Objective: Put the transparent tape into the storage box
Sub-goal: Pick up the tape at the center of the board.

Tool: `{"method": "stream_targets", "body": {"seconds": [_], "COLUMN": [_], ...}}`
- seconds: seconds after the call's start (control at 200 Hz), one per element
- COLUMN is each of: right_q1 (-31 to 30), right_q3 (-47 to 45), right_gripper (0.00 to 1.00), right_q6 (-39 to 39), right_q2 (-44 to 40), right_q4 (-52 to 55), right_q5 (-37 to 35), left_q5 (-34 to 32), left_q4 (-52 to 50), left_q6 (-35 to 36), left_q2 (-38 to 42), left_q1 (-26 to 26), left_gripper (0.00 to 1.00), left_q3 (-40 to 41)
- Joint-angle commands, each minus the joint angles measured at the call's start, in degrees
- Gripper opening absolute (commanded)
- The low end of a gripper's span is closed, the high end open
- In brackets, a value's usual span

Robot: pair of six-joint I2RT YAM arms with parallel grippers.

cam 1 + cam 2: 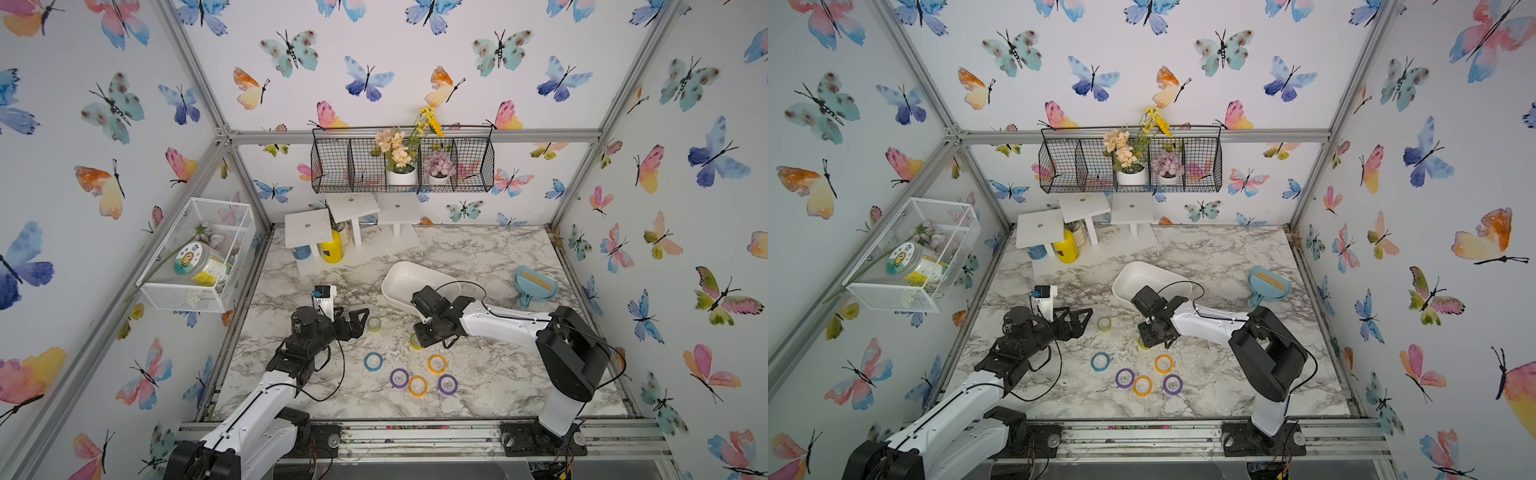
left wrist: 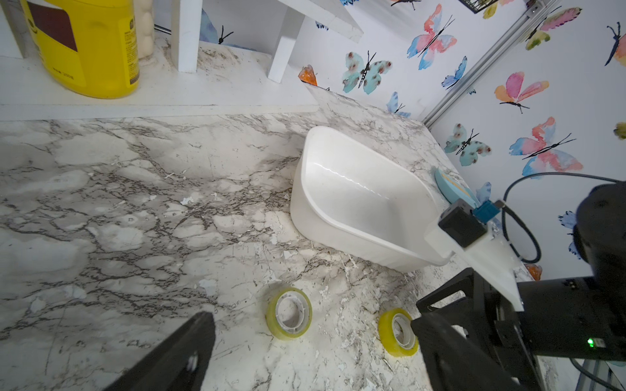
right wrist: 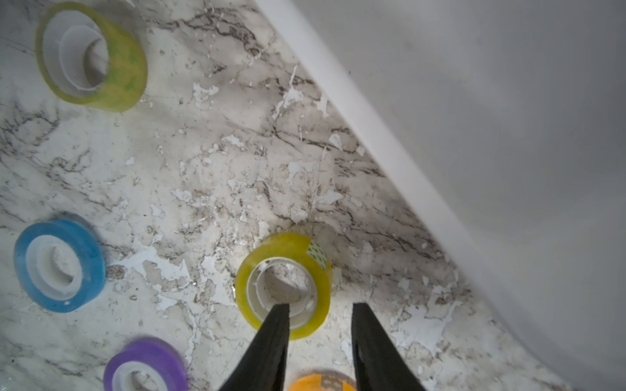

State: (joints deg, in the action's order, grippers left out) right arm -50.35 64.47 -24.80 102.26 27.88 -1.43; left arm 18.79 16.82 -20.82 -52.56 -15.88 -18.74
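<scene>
**Right tool above a yellow-green roll beside the tub**

Down at the desk, my right tool [image 3: 320,309] sat over one yellow-green roll [image 3: 283,286], both fingers still above it and neither in its core. The jaws stood partly apart with nothing between them yet. That roll lay flat on the marble desk [image 1: 498,374], just beside the near wall of the storage box [image 1: 409,282], the white tub, which showed no rolls inside in the left wrist view.

My left tool [image 1: 360,318] hung wide open with nothing in it, just beside the second yellow-green roll [image 1: 374,323], which also lay flat on the desk.

Nearer the front edge, the other five rolls sat flat and apart from each other in both top views: the blue roll [image 1: 373,361], an orange roll [image 1: 436,363], a purple roll [image 1: 399,377], another orange roll [image 1: 417,385] and another purple roll [image 1: 447,384].

Beyond the tub, toward the right wall, lay a blue dustpan with a brush [image 1: 535,284].
</scene>
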Motion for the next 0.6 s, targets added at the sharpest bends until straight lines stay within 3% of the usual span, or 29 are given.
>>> {"method": "stream_targets", "body": {"seconds": [0.0, 0.591], "right_q1": [-0.01, -0.01], "right_q3": [0.87, 4.0], "right_gripper": [0.36, 0.25], "right_q6": [0.63, 1.33], "right_q2": [1.41, 5.31], "right_q4": [0.49, 0.68], "right_q5": [1.5, 1.69], "left_q5": [-1.3, -1.34], "left_q4": [-0.06, -0.03], "left_q6": [0.55, 0.44], "left_q2": [0.26, -0.19], "left_q1": [-0.21, -0.2], "left_gripper": [0.99, 0.99], "left_q3": [-0.83, -0.85]}}
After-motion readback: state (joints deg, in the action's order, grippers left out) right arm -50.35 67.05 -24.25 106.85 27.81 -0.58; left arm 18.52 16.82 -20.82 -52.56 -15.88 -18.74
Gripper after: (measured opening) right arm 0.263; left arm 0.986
